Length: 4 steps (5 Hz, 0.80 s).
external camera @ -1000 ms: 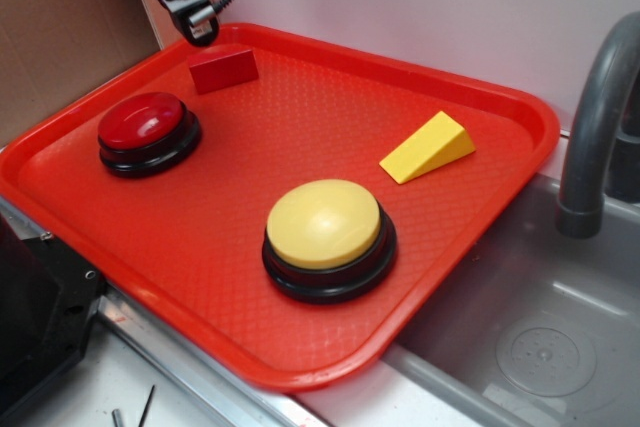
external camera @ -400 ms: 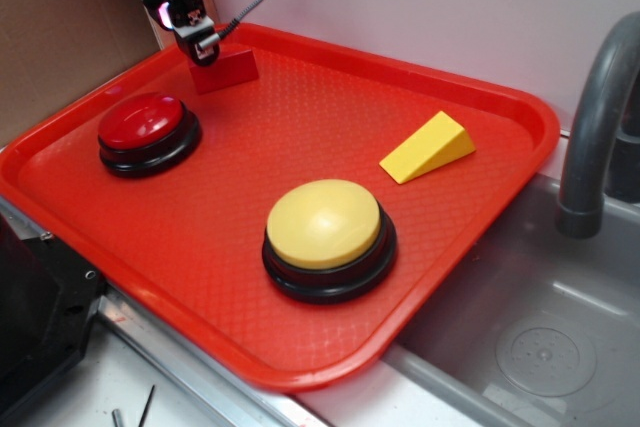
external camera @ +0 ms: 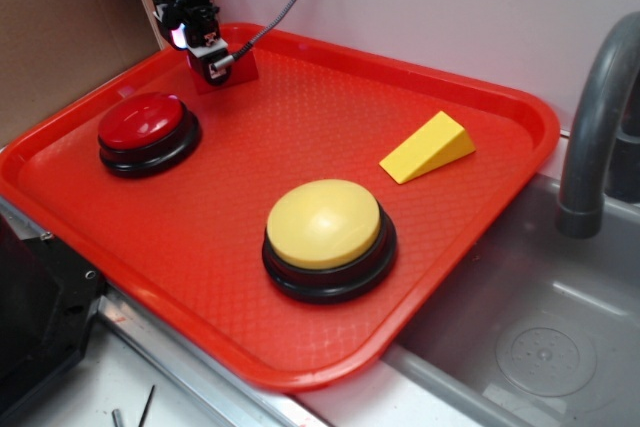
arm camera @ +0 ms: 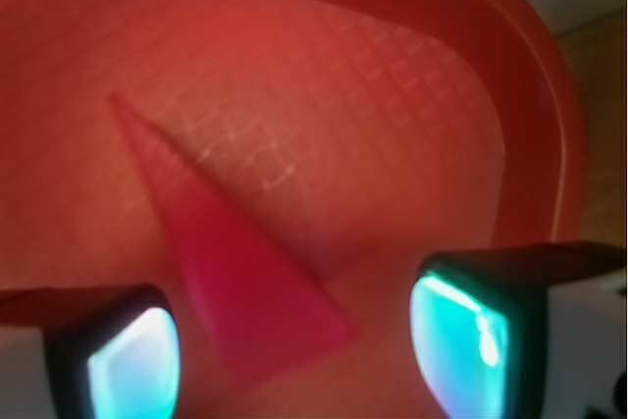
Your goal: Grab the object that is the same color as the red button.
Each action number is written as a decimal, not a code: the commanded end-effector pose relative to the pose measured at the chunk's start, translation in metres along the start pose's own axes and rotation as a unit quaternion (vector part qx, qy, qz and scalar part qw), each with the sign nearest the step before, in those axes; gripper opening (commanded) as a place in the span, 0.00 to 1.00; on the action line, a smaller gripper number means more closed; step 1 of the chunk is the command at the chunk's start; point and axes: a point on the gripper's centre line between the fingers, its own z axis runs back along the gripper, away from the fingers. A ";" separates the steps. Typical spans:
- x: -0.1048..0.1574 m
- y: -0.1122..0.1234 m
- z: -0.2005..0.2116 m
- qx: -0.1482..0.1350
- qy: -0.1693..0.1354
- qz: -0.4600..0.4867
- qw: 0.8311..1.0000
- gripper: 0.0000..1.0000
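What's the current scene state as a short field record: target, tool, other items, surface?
target: dark-red wedge block, lying on the tray's far left corner area
tool: tool open, fingers on either side of the block, not closed on it
reference: red button, near the tray's left edge, untouched
distractors: yellow button near the front; yellow wedge toward the right
surface: red tray, textured
beside tray: sink with grey faucet on the right
grasp status: not yet made

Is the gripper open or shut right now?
Open. In the wrist view the gripper has its two pads apart, with the red block between them, not yet pinched.
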 end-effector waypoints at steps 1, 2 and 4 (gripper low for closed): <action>0.011 0.004 0.005 0.005 0.001 0.007 1.000 1.00; 0.008 0.002 0.000 -0.006 0.005 -0.005 1.000 0.00; 0.001 0.002 0.005 -0.007 0.003 -0.006 1.000 0.00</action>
